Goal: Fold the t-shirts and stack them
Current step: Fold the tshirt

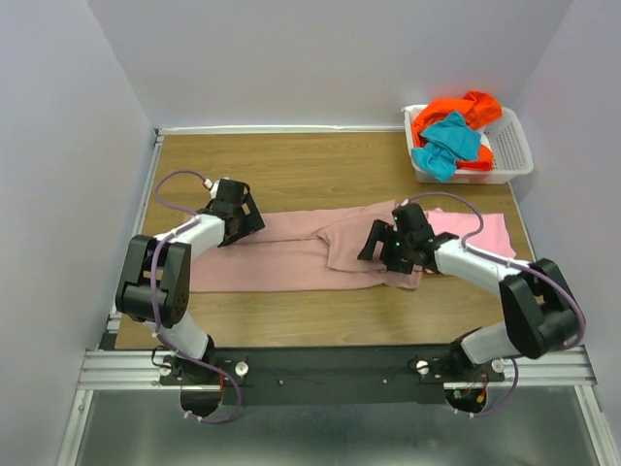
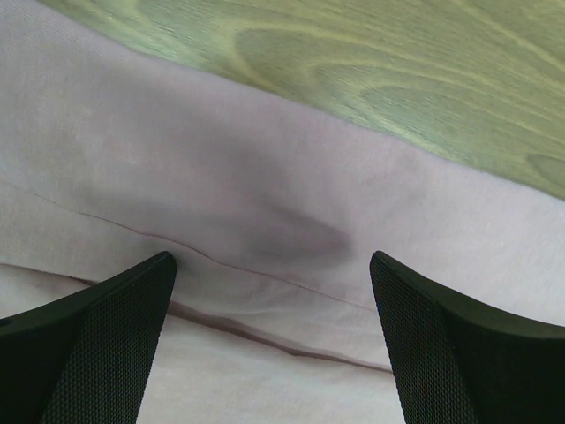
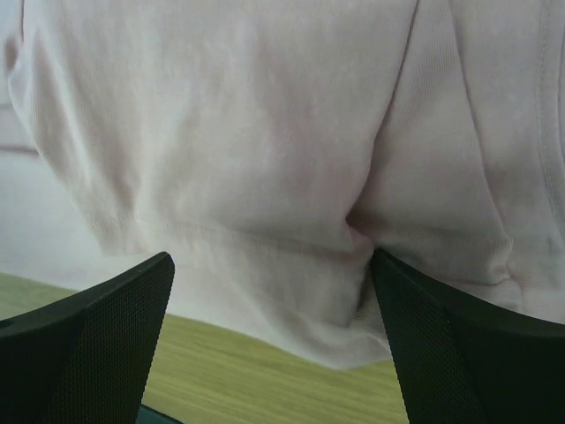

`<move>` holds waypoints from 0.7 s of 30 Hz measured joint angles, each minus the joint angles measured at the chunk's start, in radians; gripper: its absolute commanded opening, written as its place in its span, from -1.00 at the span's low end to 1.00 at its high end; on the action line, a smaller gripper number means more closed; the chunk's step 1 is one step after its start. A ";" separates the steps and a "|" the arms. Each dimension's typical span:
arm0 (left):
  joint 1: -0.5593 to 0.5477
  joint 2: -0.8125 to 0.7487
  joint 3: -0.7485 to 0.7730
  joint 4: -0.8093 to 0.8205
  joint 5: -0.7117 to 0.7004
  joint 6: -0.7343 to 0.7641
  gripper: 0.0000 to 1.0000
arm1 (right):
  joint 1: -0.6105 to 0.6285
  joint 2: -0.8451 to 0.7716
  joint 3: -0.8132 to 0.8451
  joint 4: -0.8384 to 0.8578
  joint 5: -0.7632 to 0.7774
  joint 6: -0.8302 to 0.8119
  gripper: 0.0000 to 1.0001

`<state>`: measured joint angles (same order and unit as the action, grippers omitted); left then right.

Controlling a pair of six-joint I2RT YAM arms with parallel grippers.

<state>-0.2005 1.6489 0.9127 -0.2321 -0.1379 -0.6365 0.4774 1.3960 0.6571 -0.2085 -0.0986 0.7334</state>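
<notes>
T-shirts number four from where I stand. One rose-mauve t-shirt (image 1: 291, 254) is stretched in a long band across the table (image 1: 291, 165). One light pink t-shirt (image 1: 485, 231) lies flat behind the right fingers, partly under that arm. One orange t-shirt (image 1: 466, 109) and one teal t-shirt (image 1: 448, 144) are heaped in the single white basket (image 1: 514, 146), well beyond the right fingers at the far corner.

Both of the two arms are over the rose-mauve shirt. The left gripper (image 1: 254, 221) hangs close above its left end, fingers spread wide with nothing between them; a seam runs just ahead of the tips and bare wood shows past the cloth edge. The right gripper (image 1: 372, 245) gapes just as wide, also empty, over a rumpled flap whose hem lies right at its tips.

I'd say the rose-mauve shirt is mid-fold, narrowed lengthwise but not yet folded across. Next, each gripper likely needs to drop and pinch an edge, taking every layer, then carry one end over the other. Nothing is stacked yet.
</notes>
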 measured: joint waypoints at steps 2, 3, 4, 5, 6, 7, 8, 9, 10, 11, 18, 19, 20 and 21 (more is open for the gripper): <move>-0.016 -0.012 -0.021 0.024 -0.005 0.001 0.97 | -0.023 0.068 0.058 0.001 0.000 -0.003 1.00; -0.025 -0.020 -0.032 0.034 -0.007 0.000 0.97 | -0.034 0.104 0.093 0.003 0.000 -0.005 1.00; -0.035 -0.028 -0.047 0.048 -0.007 -0.001 0.97 | -0.047 0.146 0.135 0.007 -0.002 -0.013 1.00; -0.048 -0.040 -0.064 0.060 -0.007 -0.003 0.97 | -0.062 0.193 0.181 0.008 -0.006 -0.021 1.00; -0.061 -0.053 -0.080 0.070 -0.007 -0.006 0.97 | -0.070 0.219 0.210 0.007 -0.006 -0.027 1.00; -0.075 -0.065 -0.094 0.079 -0.007 -0.012 0.97 | -0.085 0.277 0.269 0.012 -0.012 -0.042 1.00; -0.096 -0.084 -0.117 0.090 -0.006 -0.021 0.97 | -0.093 0.314 0.311 0.016 -0.014 -0.051 1.00; -0.116 -0.100 -0.135 0.096 -0.005 -0.032 0.97 | -0.101 0.361 0.367 0.010 -0.022 -0.064 1.00; -0.130 -0.112 -0.150 0.101 -0.006 -0.042 0.97 | -0.105 0.400 0.413 0.009 -0.031 -0.076 1.00; -0.155 -0.130 -0.169 0.107 -0.004 -0.060 0.97 | -0.109 0.464 0.497 0.010 -0.040 -0.099 1.00; -0.348 -0.211 -0.237 0.106 0.033 -0.187 0.97 | -0.122 0.807 0.954 0.029 -0.108 -0.214 1.00; -0.380 -0.220 -0.243 0.101 0.045 -0.214 0.97 | -0.124 0.856 1.021 0.030 -0.120 -0.228 1.00; -0.401 -0.224 -0.246 0.099 0.057 -0.235 0.97 | -0.124 0.893 1.078 0.028 -0.130 -0.238 1.00; -0.427 -0.225 -0.247 0.098 0.067 -0.256 0.97 | -0.125 0.950 1.162 0.023 -0.144 -0.246 1.00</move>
<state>-0.6273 1.4235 0.6659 -0.1345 -0.0708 -0.8928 0.3527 2.3463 1.8194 -0.1856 -0.2428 0.4877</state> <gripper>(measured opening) 0.985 0.997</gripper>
